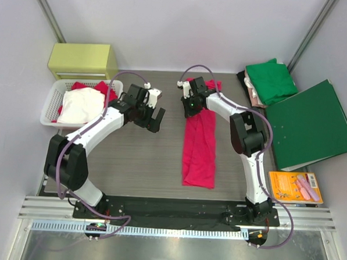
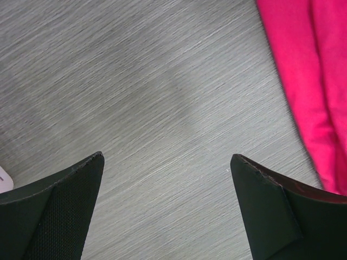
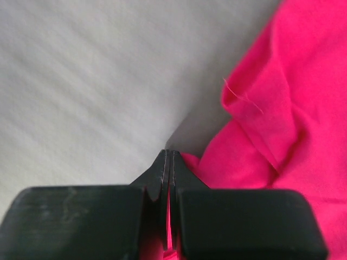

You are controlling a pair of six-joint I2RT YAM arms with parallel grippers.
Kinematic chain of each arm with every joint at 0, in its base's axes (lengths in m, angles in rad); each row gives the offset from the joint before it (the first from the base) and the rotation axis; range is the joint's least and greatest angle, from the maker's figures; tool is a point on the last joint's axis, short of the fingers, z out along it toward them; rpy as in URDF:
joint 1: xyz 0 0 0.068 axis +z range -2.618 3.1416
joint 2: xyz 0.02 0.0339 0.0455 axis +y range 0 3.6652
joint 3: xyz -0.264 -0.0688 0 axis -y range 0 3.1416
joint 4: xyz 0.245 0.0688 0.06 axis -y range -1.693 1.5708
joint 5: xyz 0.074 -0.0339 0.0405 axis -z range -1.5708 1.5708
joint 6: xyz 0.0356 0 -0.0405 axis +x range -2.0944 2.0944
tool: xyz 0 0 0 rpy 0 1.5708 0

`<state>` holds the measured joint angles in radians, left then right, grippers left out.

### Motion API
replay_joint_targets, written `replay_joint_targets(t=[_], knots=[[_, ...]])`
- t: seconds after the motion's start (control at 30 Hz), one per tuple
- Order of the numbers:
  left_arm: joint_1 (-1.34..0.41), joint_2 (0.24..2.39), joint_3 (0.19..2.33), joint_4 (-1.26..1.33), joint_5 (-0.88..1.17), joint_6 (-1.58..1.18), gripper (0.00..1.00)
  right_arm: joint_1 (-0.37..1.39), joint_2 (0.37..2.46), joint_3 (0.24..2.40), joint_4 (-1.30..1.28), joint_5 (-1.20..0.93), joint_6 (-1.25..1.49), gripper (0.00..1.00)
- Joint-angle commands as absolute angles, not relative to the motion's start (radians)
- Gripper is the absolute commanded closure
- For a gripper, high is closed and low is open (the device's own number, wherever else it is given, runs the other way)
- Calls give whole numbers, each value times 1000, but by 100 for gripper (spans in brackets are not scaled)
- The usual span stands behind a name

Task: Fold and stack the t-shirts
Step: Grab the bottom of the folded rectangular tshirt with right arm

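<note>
Grey wood-grain table (image 1: 137,157), pale walls round it. On it the pinkish-red t-shirt (image 1: 199,149) lies mid-table as a long folded strip. At its far end the right gripper (image 3: 168,157) is pinched tight on the cloth edge. Beside it the left gripper (image 2: 167,156) is spread wide, holding nothing, over bare table just left of the shirt. A green t-shirt (image 1: 272,80) sits at the far right corner.

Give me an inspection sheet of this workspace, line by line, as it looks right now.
Surface: grey grained table; no stains seen.
Job's things: red shirt lies as a long strip mid-table; green shirt sits on beige shirt, far right.
Clutter: green folder, orange booklet, white basket of cloths, yellow box.
Pincers: left pincer open over bare table; right pincer shut on the red shirt's far end.
Cables: purple cables loop along both arms.
Surroundings: pale walls, metal rail at the near edge.
</note>
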<state>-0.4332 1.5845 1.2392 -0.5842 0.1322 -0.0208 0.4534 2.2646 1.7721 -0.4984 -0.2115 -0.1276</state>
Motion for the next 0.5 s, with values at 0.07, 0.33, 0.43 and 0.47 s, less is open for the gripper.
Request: replay_joint_targets(t=[0.07,0.33,0.43,0.47], knots=[[-414,1535,1230,-568,147,-15,0,456,2445,2000,-544,-192,-144,99],[-411,1574,1235,-574,193,-14,0,459,2284,1860,-512,-320,-176,48],[-411,1575,1210,-563,236,-20,0,459,2114,1737,-444,-342,-167,27],[-411,1568,1198,-555,248,-26,0,460,2009,1717,-436,-350,-166,26]])
